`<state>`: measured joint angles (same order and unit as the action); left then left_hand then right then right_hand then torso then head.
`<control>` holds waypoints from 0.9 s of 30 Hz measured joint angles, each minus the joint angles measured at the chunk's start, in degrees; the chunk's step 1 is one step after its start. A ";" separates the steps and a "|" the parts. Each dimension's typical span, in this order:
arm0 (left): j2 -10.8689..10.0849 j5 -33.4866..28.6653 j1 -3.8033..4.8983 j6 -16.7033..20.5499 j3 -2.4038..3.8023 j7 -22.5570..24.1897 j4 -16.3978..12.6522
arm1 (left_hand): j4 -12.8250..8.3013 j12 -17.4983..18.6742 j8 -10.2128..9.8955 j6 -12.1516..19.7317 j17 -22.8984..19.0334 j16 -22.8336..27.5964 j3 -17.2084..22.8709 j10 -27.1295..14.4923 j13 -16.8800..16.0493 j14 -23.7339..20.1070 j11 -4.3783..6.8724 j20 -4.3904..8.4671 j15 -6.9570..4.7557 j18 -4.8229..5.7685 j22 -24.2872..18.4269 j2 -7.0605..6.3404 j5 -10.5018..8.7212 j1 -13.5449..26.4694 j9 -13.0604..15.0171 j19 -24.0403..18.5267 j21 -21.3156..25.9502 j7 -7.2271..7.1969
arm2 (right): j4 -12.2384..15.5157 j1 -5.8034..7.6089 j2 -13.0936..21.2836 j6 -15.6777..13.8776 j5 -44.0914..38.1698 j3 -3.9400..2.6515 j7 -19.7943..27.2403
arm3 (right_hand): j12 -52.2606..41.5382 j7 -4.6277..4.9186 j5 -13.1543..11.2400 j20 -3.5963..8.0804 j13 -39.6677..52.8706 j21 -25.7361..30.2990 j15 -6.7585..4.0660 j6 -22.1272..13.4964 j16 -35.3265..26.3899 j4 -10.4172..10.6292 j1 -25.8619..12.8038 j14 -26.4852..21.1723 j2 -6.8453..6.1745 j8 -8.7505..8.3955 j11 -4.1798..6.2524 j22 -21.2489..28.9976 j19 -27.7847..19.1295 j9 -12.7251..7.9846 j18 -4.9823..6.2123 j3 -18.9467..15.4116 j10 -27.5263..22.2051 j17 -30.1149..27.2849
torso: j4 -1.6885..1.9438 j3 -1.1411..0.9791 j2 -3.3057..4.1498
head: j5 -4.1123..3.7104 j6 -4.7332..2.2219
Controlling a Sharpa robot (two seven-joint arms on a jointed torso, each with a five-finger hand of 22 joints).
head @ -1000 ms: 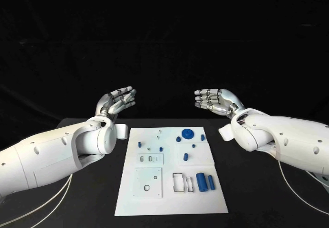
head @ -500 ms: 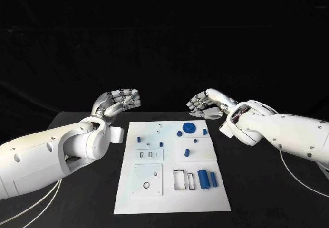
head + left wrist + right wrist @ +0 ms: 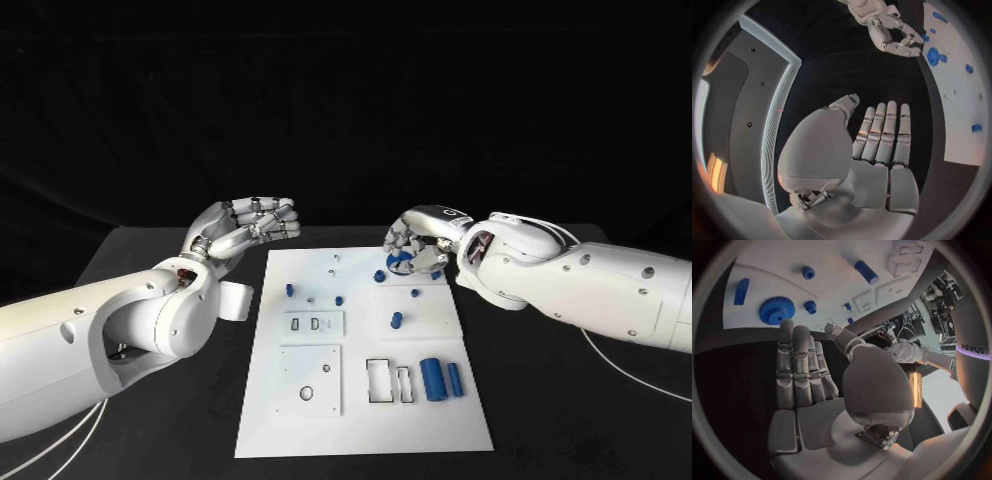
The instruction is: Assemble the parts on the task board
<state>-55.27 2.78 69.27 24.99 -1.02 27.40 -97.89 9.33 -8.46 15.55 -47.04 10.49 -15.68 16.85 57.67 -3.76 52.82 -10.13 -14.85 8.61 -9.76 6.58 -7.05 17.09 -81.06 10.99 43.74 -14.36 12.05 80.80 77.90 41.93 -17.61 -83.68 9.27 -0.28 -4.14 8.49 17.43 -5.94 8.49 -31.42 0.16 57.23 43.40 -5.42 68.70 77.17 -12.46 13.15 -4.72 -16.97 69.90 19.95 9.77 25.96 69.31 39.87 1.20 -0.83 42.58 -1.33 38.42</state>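
Both arms have advanced over the last second: the right hand point(image 3: 415, 247), previously raised well behind the flat white rectangular task board point(image 3: 361, 420), now hangs over the board's far edge, directly above the round blue toothed gear part point(image 3: 776, 310); the left hand point(image 3: 248, 225) has drawn nearer the board's far left corner. In the right wrist view the right hand's fingers point(image 3: 798, 365) lie curled and side by side, holding nothing, with their tips just short of the gear; whether they touch it cannot be determined. The left hand is likewise empty, fingers extended together in its own wrist view, and stands beside the board, apart from it. Beyond the right fingertips, small blue peg parts point(image 3: 808, 273) stand on the board, and two blue cylindrical parts point(image 3: 438, 380) lie beside the near rectangular frames, well apart from both hands. Probable faults from this position: a descent with the fingers still curled would press on the gear instead of enclosing it, sliding it across the board; a grasp set off centre may tilt the gear or knock the small peg point(image 3: 810, 305) just beside it; downward force on the board's far edge may shift the board on the black bench point(image 3: 173, 400) and disturb the loose cylinders.
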 measured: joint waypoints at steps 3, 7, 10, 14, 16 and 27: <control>-0.26 -0.19 0.01 -0.30 0.00 -0.14 -0.33 | 0.00 0.09 0.00 0.00 0.00 0.00 0.00 0.00 0.00 0.00 0.00 0.00 0.00 0.01 0.00 0.01 0.00 0.02 0.00 0.00 0.00 0.00 | -0.39 -0.02 -0.84 0.57 -2.38 0.00 -1.20 | 0.29 0.00 0.00 0.00 0.37 -2.66 0.02 0.00 6.77 0.60 0.22 1.60 -0.40 -0.20 -0.04 -2.17 0.00 0.72 0.00 0.60 -0.03 5.88 | 0.04 -0.01 0.55 | -0.16 -0.13; -0.64 -0.54 0.02 -0.68 0.02 -0.31 -0.81 | -0.16 0.15 0.00 0.01 0.00 0.26 0.16 0.00 0.00 -0.13 0.00 0.00 0.13 0.00 -0.07 -0.10 0.00 0.14 0.00 0.00 0.00 0.01 | -0.90 -0.12 -1.86 1.23 -4.82 0.00 -2.41 | 0.29 0.00 0.00 0.00 0.74 -7.02 0.14 0.00 18.09 1.35 0.45 4.36 -0.90 -0.60 -0.40 -5.85 0.00 1.78 0.00 0.69 -1.88 16.03 | 0.08 -0.07 1.19 | -0.35 -0.21; -0.82 -0.74 0.04 -0.97 0.04 -0.43 -1.19 | -0.16 0.30 0.00 0.01 0.00 0.26 0.16 0.00 0.00 -0.39 0.00 0.00 0.04 0.01 -0.13 -0.21 0.00 0.25 -0.01 0.00 0.00 0.01 | -1.24 -0.19 -2.45 1.60 -6.09 0.01 -3.11 | 0.29 0.00 0.00 -0.02 0.84 -10.26 0.34 -0.01 23.60 1.82 0.71 5.55 -1.16 -0.98 -0.59 -8.91 -0.46 2.41 0.00 0.22 -3.52 20.97 | 0.14 -0.11 1.59 | -0.42 -0.22; -0.99 -0.91 0.04 -1.32 0.04 -0.58 -1.65 | -0.16 0.30 0.00 0.01 -0.01 0.33 0.16 -0.01 0.01 -0.44 0.00 0.00 0.03 0.01 -0.13 -0.21 0.00 0.25 -0.01 0.00 0.00 0.01 | -1.74 -0.22 -3.01 2.00 -7.32 0.01 -3.83 | 0.29 0.00 0.00 -0.21 1.07 -15.14 0.44 -0.01 27.44 2.21 0.84 6.11 -1.27 -1.27 -0.72 -14.41 -0.65 2.95 0.00 -0.17 -4.04 24.43 | 0.30 -0.11 2.01 | -0.49 -0.05; -1.07 -0.97 0.04 -1.46 0.04 -0.65 -1.84 | -0.16 0.30 0.00 0.01 -0.01 0.60 0.16 0.00 0.01 -0.63 0.00 0.00 0.21 0.01 -0.13 -0.22 0.00 0.25 -0.01 0.00 0.00 0.01 | -1.96 -0.23 -3.19 2.17 -7.78 0.01 -4.12 | 0.29 0.00 0.00 -0.35 1.18 -17.34 0.65 -0.01 28.94 2.36 1.09 6.47 -1.02 -1.53 -0.91 -16.97 -0.51 3.14 0.00 -0.33 -4.23 25.83 | 0.37 -0.11 2.13 | -0.50 -0.01; -1.42 -1.14 0.06 -2.01 0.05 -0.98 -2.35 | 0.00 0.65 0.00 0.02 -0.01 0.60 0.32 -0.01 0.01 -0.62 -0.01 0.00 0.21 0.01 -0.20 -0.21 -0.25 0.25 -0.02 0.00 0.00 0.01 | -2.12 -0.45 -4.00 3.27 -9.38 0.01 -5.01 | 0.29 0.21 0.00 -0.31 1.54 -24.11 0.65 0.20 33.02 2.67 1.67 6.47 -0.89 -1.53 -0.91 -25.01 1.13 3.79 -0.87 -0.02 -4.23 29.96 | 0.58 -0.18 2.69 | -0.40 0.26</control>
<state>-56.69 1.64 69.33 22.98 -0.97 26.43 -100.24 9.33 -7.80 15.55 -47.02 10.47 -15.08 17.17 57.66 -3.75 52.20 -10.14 -14.85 8.82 -9.75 6.38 -7.26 16.84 -80.81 10.97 43.74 -14.36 12.06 78.67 77.44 37.93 -14.34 -93.05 9.28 -5.29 -3.85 8.70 17.43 -6.24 10.04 -55.53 0.81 57.42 76.43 -2.75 70.37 83.64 -13.35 11.62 -5.63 -41.98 71.03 23.74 8.91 25.94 65.09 69.83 1.78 -1.01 45.27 -1.73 38.68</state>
